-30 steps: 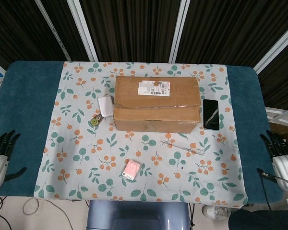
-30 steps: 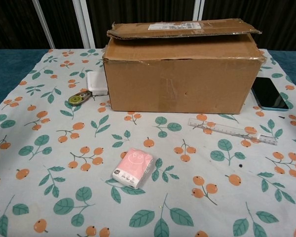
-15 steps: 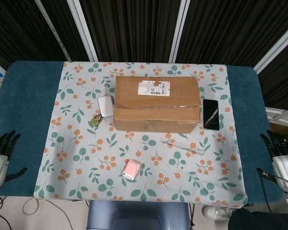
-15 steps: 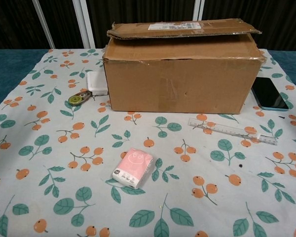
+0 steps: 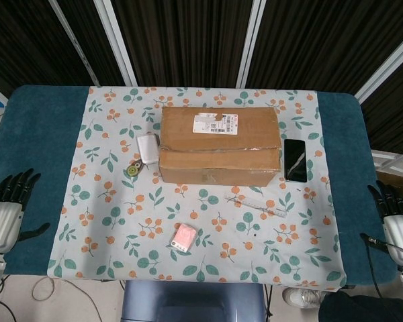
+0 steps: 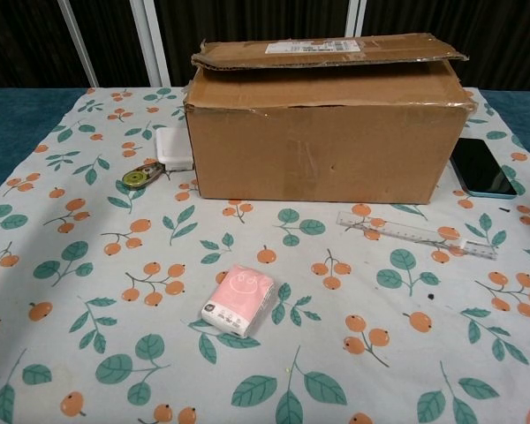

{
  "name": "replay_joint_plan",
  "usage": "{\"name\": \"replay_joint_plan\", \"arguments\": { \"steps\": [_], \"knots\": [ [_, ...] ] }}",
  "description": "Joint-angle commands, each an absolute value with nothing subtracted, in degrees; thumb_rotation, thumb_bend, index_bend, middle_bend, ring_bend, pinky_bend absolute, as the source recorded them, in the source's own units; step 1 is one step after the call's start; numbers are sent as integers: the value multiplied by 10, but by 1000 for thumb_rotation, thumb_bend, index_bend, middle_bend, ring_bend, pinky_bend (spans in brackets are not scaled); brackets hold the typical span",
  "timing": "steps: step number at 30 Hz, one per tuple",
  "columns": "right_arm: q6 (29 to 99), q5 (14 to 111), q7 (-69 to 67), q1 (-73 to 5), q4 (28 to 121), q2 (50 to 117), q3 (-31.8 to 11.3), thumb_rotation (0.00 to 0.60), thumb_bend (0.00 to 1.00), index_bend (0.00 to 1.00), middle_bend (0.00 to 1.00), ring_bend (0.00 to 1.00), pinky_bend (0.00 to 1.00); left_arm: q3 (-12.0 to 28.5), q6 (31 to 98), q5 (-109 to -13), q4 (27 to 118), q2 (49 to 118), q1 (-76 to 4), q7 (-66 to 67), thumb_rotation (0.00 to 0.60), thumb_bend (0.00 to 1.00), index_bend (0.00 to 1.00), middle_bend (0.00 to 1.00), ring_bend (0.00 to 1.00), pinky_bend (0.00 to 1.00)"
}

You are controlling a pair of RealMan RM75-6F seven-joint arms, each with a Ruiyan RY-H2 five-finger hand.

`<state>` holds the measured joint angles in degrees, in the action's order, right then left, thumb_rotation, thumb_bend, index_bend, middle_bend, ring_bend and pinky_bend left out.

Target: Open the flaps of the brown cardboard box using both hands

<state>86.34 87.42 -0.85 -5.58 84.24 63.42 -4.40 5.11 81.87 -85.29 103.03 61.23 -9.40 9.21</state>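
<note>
Left hand (image 5: 7, 213) crept up-frame from lower left, right hand (image 5: 397, 221) barely shifted, both with fingers spread and empty, far from the brown cardboard box (image 5: 219, 145) at table center; risk: reaching could sweep the phone (image 5: 295, 160) or charger (image 5: 147, 146).

My head camera looks steeply down from above and takes in the whole table (image 5: 43, 134), far edge at the top of the frame. My left hand (image 5: 5, 218) and right hand (image 5: 397, 225) appear at its lower corners. My chest camera sits low and near, facing obliquely down across the patterned cloth (image 6: 88, 291) toward the front wall of the cardboard box (image 6: 322, 132). Neither hand appears there. Both views share the cardboard box (image 5: 219, 144), the phone (image 6: 481, 168), the ruler (image 6: 415, 234) and the pink packet (image 6: 238, 299).
</note>
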Motion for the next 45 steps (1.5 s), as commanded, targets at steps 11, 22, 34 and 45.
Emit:
{"name": "replay_joint_plan", "arguments": {
  "steps": [11, 22, 34, 45],
  "knots": [
    [852, 857, -32, -57, 852, 632, -50, 600, 155, 0, 0, 0, 212, 184, 685, -714, 1148, 592, -265, 248, 600, 13, 0, 0, 0, 0],
    [836, 840, -62, -59, 860, 627, -55, 600, 155, 0, 0, 0, 212, 243, 611, -525, 1072, 700, -448, 398, 600, 66, 0, 0, 0, 0],
    [818, 826, -84, -61, 870, 621, -57, 600, 159, 0, 0, 0, 212, 234, 596, -403, 958, 796, -576, 488, 600, 106, 0, 0, 0, 0],
    [808, 811, -93, -62, 873, 619, -62, 600, 170, 0, 0, 0, 212, 215, 592, -365, 916, 824, -616, 490, 600, 106, 0, 0, 0, 0]
  ]
}}
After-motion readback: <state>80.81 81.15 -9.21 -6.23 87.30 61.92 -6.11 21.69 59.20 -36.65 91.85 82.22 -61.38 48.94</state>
